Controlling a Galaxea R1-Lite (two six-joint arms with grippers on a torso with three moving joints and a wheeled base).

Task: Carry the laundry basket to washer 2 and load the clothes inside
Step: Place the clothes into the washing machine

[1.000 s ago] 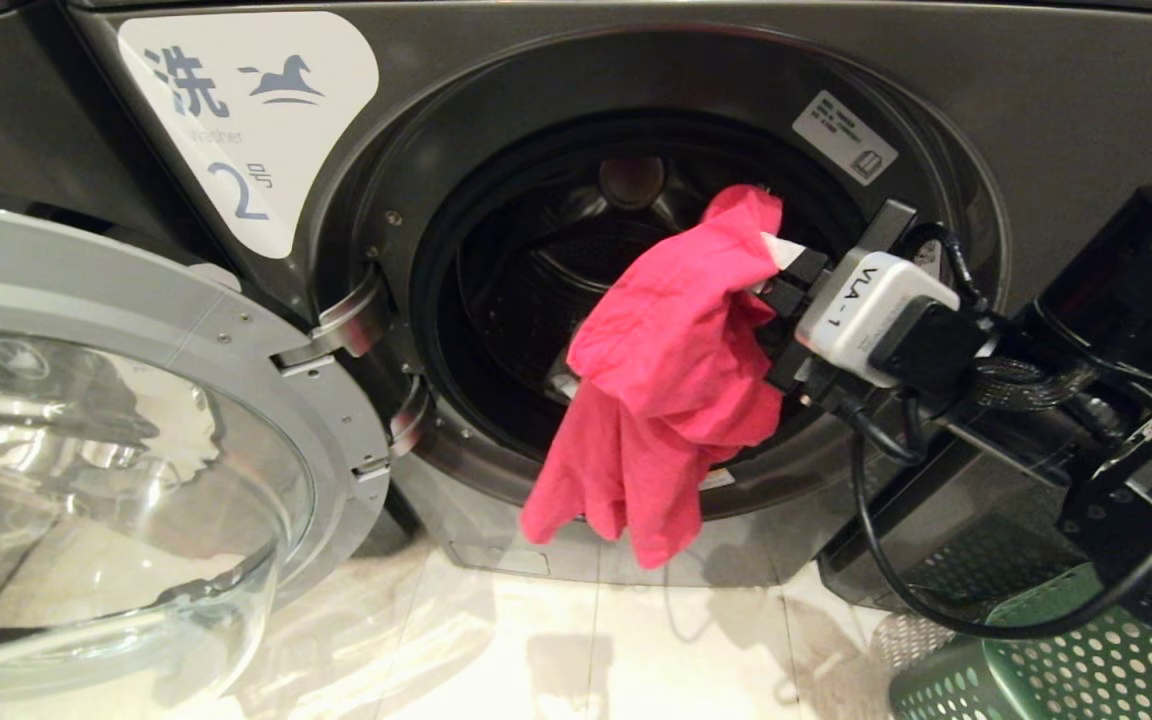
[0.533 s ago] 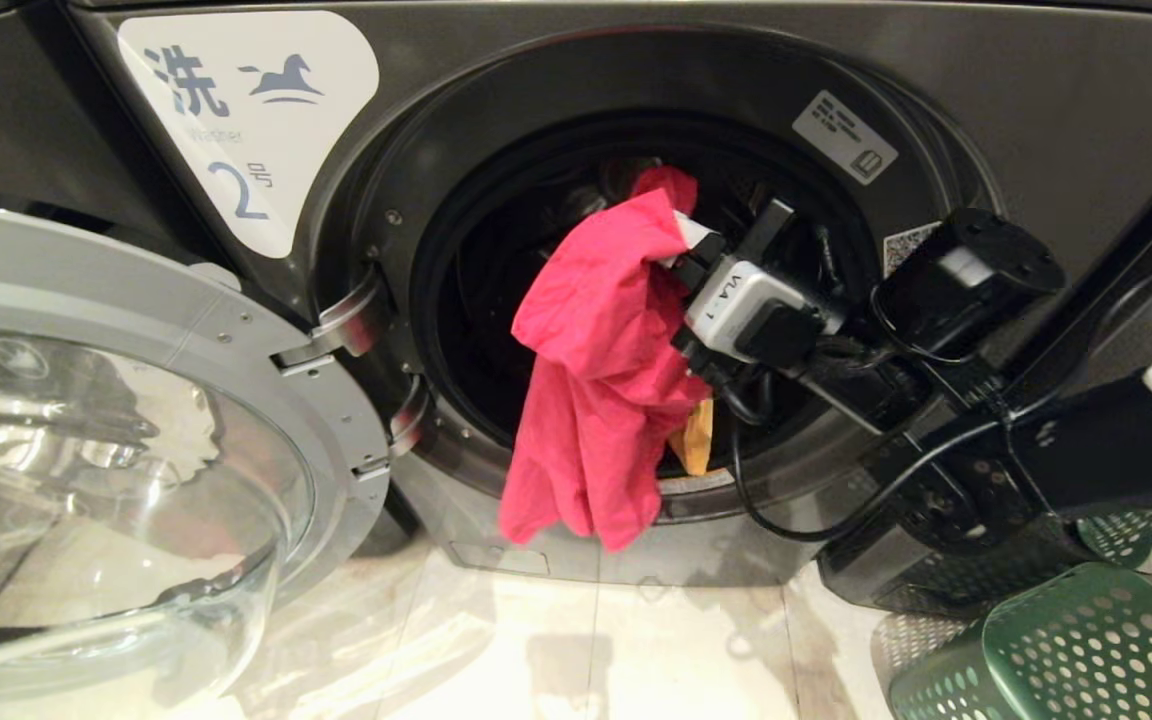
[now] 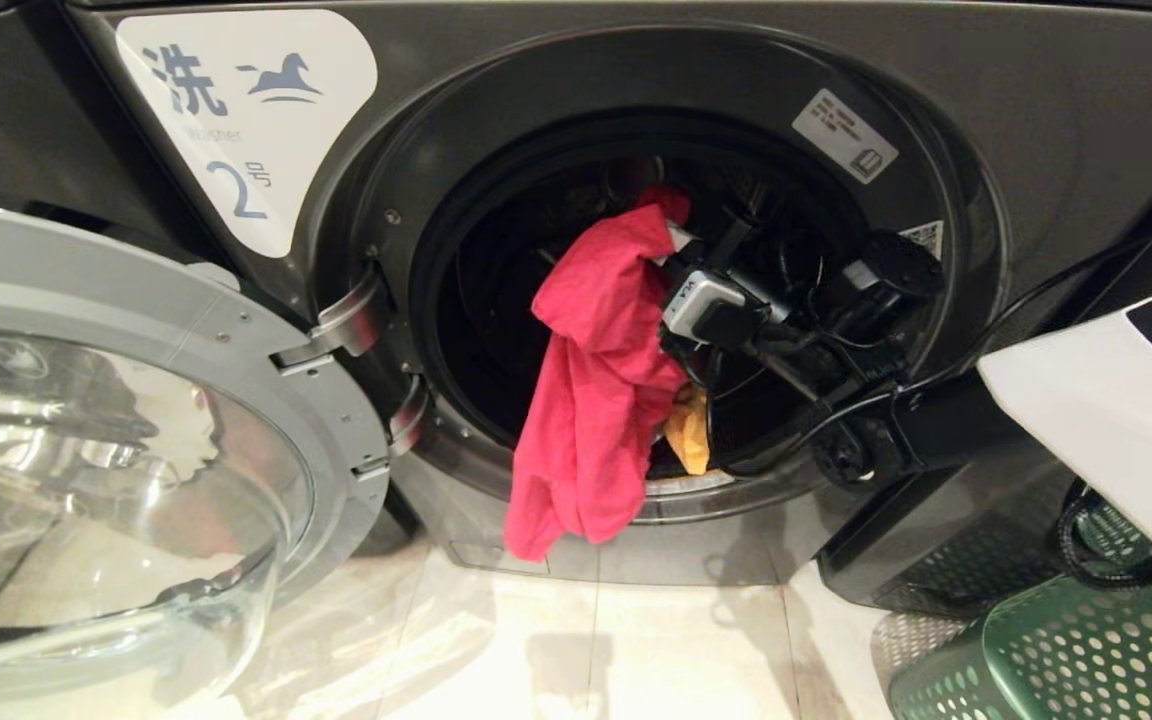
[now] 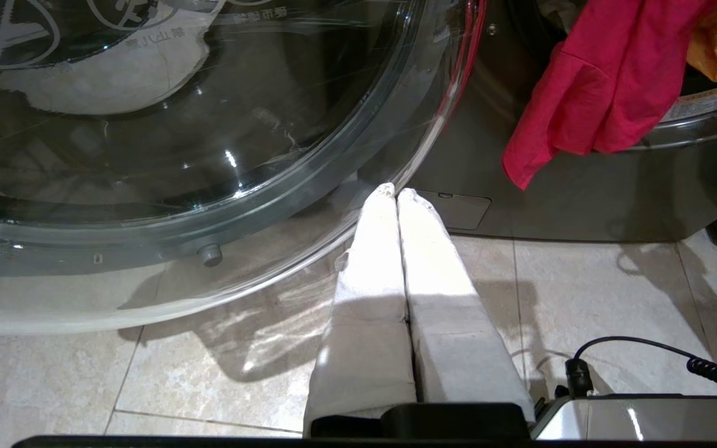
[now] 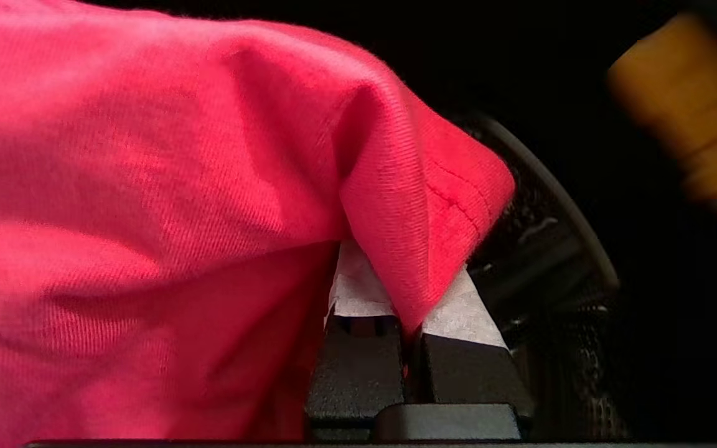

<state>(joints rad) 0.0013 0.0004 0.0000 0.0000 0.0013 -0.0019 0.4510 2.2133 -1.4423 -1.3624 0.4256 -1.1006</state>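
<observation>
Washer 2, dark grey with a white label showing a horse and the numeral 2, has its round door swung open to the left. My right gripper reaches into the drum mouth, shut on a red garment whose lower part hangs out over the drum rim. In the right wrist view the red cloth is pinched between the white-padded fingers. An orange cloth lies inside the drum. The green perforated laundry basket stands at the lower right. My left gripper is shut and empty, low over the floor.
The open glass door fills the space left of the drum and hangs just above the left gripper. The beige tiled floor runs in front of the washer. My right arm's white link and its cables cross above the basket.
My right gripper has carried the red garment leftward and deeper into the drum opening. The orange cloth inside has come into view. The left arm has not moved.
</observation>
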